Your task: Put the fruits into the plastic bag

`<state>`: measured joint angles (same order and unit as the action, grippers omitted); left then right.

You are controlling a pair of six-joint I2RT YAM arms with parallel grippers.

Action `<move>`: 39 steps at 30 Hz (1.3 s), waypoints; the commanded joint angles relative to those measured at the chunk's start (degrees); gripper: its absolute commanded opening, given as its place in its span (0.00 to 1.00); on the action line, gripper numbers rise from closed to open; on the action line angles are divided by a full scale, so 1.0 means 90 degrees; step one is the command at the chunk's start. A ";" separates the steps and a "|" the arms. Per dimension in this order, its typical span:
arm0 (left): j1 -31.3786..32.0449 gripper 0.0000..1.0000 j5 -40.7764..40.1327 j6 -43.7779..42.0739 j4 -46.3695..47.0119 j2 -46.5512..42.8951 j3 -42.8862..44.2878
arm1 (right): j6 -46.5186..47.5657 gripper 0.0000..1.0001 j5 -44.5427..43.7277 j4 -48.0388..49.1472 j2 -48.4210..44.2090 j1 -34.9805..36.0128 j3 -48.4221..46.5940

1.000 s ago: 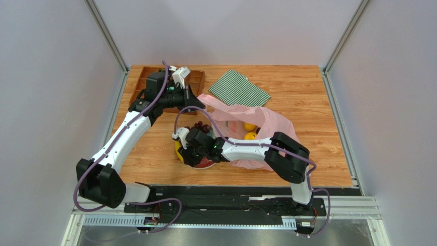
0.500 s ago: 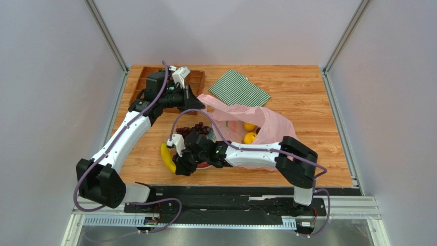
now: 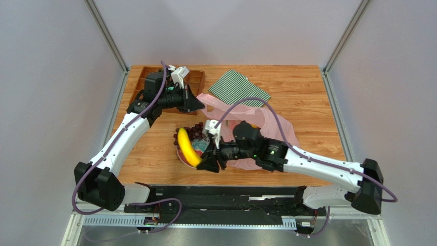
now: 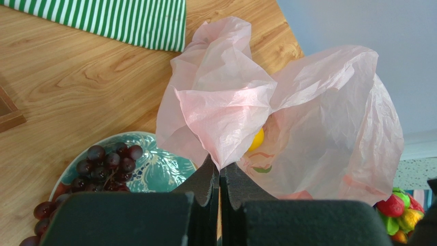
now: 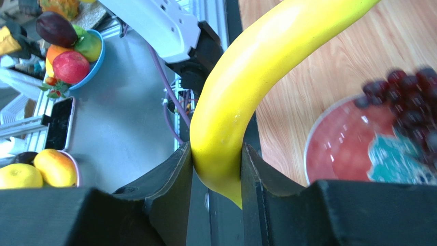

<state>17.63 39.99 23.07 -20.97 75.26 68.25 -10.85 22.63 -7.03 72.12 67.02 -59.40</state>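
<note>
Right gripper (image 3: 209, 163): jaws part-way closed, clamped on the near end of the banana (image 3: 187, 147). The banana is held over the left side of the plate (image 4: 165, 173). In the top view its long axis runs diagonally: the gripped end lies toward the arm bases, and the free tip points away and left, beside the grapes (image 3: 198, 130).

Left gripper (image 3: 198, 105): pinched fully shut on a fold of the pink plastic bag (image 3: 269, 122), just beyond the plate. One yellow fruit (image 4: 258, 139) shows inside the bag.

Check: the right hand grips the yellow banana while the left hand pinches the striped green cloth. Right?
No. The left wrist view shows the left hand pinching the pink plastic bag; the right hand does grip the curved yellow banana.
</note>
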 commanded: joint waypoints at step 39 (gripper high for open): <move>0.0014 0.00 -0.0019 -0.0102 0.0045 -0.0277 0.0073 | -0.1861 0.22 -0.3187 -0.3593 0.1206 -0.3160 -0.0959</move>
<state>17.63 39.97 23.07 -21.19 74.76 68.25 -29.47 5.98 -36.07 82.85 39.38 -65.98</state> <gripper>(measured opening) 0.006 0.374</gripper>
